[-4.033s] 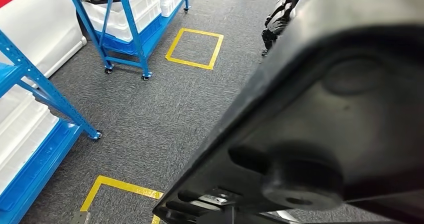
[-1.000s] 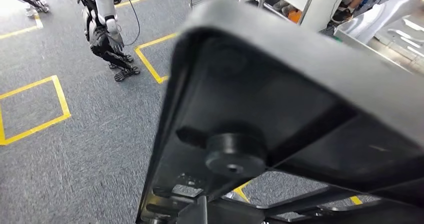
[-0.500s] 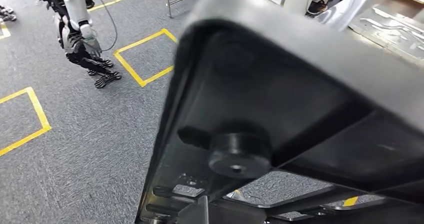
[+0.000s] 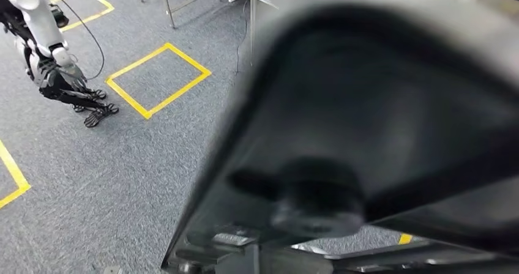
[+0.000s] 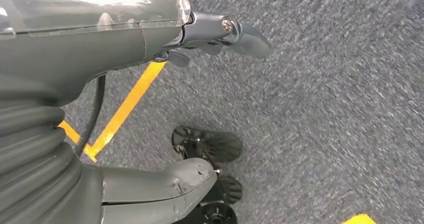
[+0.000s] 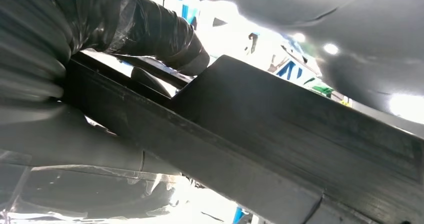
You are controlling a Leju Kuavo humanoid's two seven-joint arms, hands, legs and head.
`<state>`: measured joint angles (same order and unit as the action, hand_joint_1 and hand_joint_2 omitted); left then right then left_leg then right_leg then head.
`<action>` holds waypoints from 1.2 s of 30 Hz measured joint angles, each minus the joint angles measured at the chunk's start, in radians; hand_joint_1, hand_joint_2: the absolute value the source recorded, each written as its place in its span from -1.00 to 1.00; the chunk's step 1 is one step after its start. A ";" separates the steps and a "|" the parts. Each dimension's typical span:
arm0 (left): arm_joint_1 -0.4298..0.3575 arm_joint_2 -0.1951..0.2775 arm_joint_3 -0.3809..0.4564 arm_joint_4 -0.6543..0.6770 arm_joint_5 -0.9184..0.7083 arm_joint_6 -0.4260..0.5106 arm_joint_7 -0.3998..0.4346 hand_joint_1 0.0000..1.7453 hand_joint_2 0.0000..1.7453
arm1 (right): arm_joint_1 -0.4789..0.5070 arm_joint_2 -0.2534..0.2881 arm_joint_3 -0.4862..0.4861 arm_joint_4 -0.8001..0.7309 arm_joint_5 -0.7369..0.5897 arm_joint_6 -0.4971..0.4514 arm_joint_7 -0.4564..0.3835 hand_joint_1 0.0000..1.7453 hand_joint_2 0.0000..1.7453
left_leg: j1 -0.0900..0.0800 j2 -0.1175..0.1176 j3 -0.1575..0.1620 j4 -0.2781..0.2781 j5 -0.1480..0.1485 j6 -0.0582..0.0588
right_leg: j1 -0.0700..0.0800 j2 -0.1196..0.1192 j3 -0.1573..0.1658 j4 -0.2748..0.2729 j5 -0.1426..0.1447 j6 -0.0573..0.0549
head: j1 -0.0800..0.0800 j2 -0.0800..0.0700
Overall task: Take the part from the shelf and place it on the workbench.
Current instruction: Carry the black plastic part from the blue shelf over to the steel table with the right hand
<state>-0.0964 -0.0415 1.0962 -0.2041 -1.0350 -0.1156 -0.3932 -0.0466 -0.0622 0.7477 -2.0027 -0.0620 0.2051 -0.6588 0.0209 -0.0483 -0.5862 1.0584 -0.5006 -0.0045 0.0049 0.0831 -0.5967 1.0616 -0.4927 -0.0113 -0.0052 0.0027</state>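
The black part [image 4: 392,121] is the biggest thing in the head view, held up close to the camera across the right and near side, now more blurred than half a second ago, its round boss [image 4: 318,194] smeared. The whole scene has slid since then: the camera has turned. The grey carpet floor [image 4: 141,182] fills the left, and the yellow taped square [image 4: 158,79] sits further left than before. The other robot [image 4: 52,60] stands at the far left. The right hand [image 6: 75,74] grips a black bar of the part, fingers wrapped over its edge. The left hand [image 5: 150,99] has its fingers apart, holding nothing, above the carpet.
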 joint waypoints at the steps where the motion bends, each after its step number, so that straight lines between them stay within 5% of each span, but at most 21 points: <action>1: 0.000 -0.001 0.000 0.000 0.000 0.000 0.000 -1.00 1.00 | 0.000 0.001 0.000 0.000 0.000 0.000 0.000 1.00 1.00 | 0.001 0.008 0.000 -0.001 0.002 0.006 | -0.001 0.006 -0.001 -0.001 0.000 0.004 | 0.000 0.000; 4: -0.002 -0.003 0.000 0.000 0.000 0.000 0.000 -1.00 1.00 | -0.003 0.001 0.000 -0.001 0.000 0.000 -0.001 1.00 1.00 | 0.007 0.031 0.009 -0.014 0.005 0.021 | 0.000 -0.030 -0.024 0.051 -0.033 0.019 | 0.000 0.000; 6: 0.000 -0.002 0.000 0.000 0.000 0.000 0.000 -1.00 1.00 | -0.005 0.001 0.000 -0.001 0.000 0.000 -0.001 1.00 1.00 | 0.005 0.049 0.012 -0.017 0.004 0.027 | -0.006 -0.065 -0.086 0.169 -0.090 0.031 | 0.000 0.000; 8: 0.002 -0.002 0.000 0.000 0.000 0.000 0.000 -1.00 1.00 | -0.004 0.001 0.000 0.000 -0.001 0.000 -0.001 1.00 1.00 | 0.004 0.068 0.014 -0.017 0.000 0.027 | -0.013 -0.075 -0.140 0.261 -0.113 0.038 | 0.000 0.000; 10: 0.001 -0.002 0.001 0.000 0.001 0.000 0.000 -1.00 1.00 | -0.004 0.001 0.000 0.001 -0.002 -0.002 -0.001 1.00 1.00 | 0.004 0.085 0.020 -0.017 -0.005 0.025 | -0.015 -0.082 -0.122 0.215 -0.062 0.038 | 0.000 0.000; 13: 0.000 -0.003 0.001 0.000 0.002 0.000 -0.001 -1.00 1.00 | -0.005 0.006 -0.001 0.001 -0.009 -0.021 -0.005 1.00 1.00 | 0.002 0.105 0.034 -0.019 -0.014 0.016 | -0.004 -0.123 -0.029 0.027 0.020 0.020 | 0.000 0.000; 15: -0.001 -0.004 0.001 0.000 0.004 0.000 -0.002 -1.00 1.00 | -0.004 0.017 -0.005 -0.003 -0.016 -0.048 -0.007 1.00 1.00 | 0.000 0.120 0.040 -0.023 -0.018 0.007 | 0.007 -0.132 -0.015 -0.009 0.019 0.008 | 0.000 0.000; 18: -0.009 -0.005 0.001 0.000 0.006 0.000 -0.004 -1.00 1.00 | -0.004 0.035 -0.010 -0.015 -0.017 -0.080 -0.007 1.00 1.00 | 0.000 0.120 0.049 -0.017 -0.032 -0.007 | 0.003 -0.107 -0.001 -0.032 0.026 -0.007 | 0.000 0.000; 21: -0.012 -0.006 0.000 0.000 0.006 0.000 -0.004 -1.00 1.00 | -0.012 0.046 -0.011 -0.021 -0.006 -0.091 -0.006 1.00 1.00 | 0.002 0.067 -0.020 0.131 -0.108 -0.010 | -0.003 -0.085 0.016 -0.049 0.030 -0.022 | 0.000 0.000; 23: -0.009 -0.005 0.000 0.000 0.005 0.000 -0.003 -1.00 1.00 | -0.013 0.047 -0.010 -0.021 -0.001 -0.098 -0.006 1.00 1.00 | 0.001 0.056 -0.082 0.233 -0.134 -0.011 | -0.001 -0.065 0.017 -0.046 0.026 -0.026 | 0.000 0.000; 25: -0.009 -0.005 0.001 0.000 0.005 0.000 -0.003 -1.00 1.00 | -0.014 0.048 -0.008 -0.021 0.000 -0.106 -0.007 1.00 1.00 | 0.002 0.053 -0.086 0.206 -0.086 -0.011 | -0.001 -0.043 0.019 -0.038 0.020 -0.024 | 0.000 0.000; 28: -0.013 -0.005 0.000 0.000 0.004 0.000 -0.003 -1.00 1.00 | -0.020 0.048 -0.006 -0.021 0.000 -0.113 -0.007 1.00 1.00 | 0.004 0.015 -0.019 0.034 0.005 -0.007 | -0.001 -0.015 0.015 -0.015 0.005 -0.011 | 0.000 0.000; 30: -0.014 -0.005 0.000 0.000 0.004 0.000 -0.003 -1.00 1.00 | -0.025 0.049 -0.005 -0.021 -0.001 -0.115 -0.008 1.00 1.00 | 0.003 -0.004 -0.006 0.000 0.005 0.000 | -0.002 0.001 0.004 -0.005 0.001 0.000 | 0.000 0.000; 32: -0.016 -0.007 0.000 0.000 0.004 0.000 -0.002 -1.00 1.00 | -0.027 0.049 -0.004 -0.022 -0.003 -0.122 -0.008 1.00 1.00 | 0.003 0.009 -0.004 -0.006 0.008 0.010 | -0.004 0.010 0.000 -0.005 0.002 0.009 | 0.000 0.000; 34: -0.020 -0.008 0.001 0.000 0.005 -0.001 -0.003 -1.00 1.00 | -0.030 0.050 -0.004 -0.023 -0.006 -0.129 -0.008 1.00 1.00 | 0.008 0.024 0.004 -0.017 0.012 0.020 | -0.002 -0.017 -0.011 0.023 -0.016 0.019 | 0.000 0.000; 36: -0.020 -0.008 0.001 0.000 0.006 -0.002 -0.003 -1.00 1.00 | -0.033 0.050 -0.004 -0.024 -0.007 -0.130 -0.008 1.00 1.00 | 0.008 0.042 0.010 -0.023 0.011 0.027 | -0.006 -0.059 -0.058 0.118 -0.064 0.030 | 0.000 0.000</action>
<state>-0.1162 -0.0491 1.0967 -0.2041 -1.0292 -0.1172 -0.3964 -0.0800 -0.0124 0.7439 -2.0267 -0.0690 0.0748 -0.6670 0.0285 -0.0059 -0.5764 1.0354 -0.4893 0.0223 -0.0009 0.0238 -0.6551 1.1792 -0.5570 0.0190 -0.0050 0.0027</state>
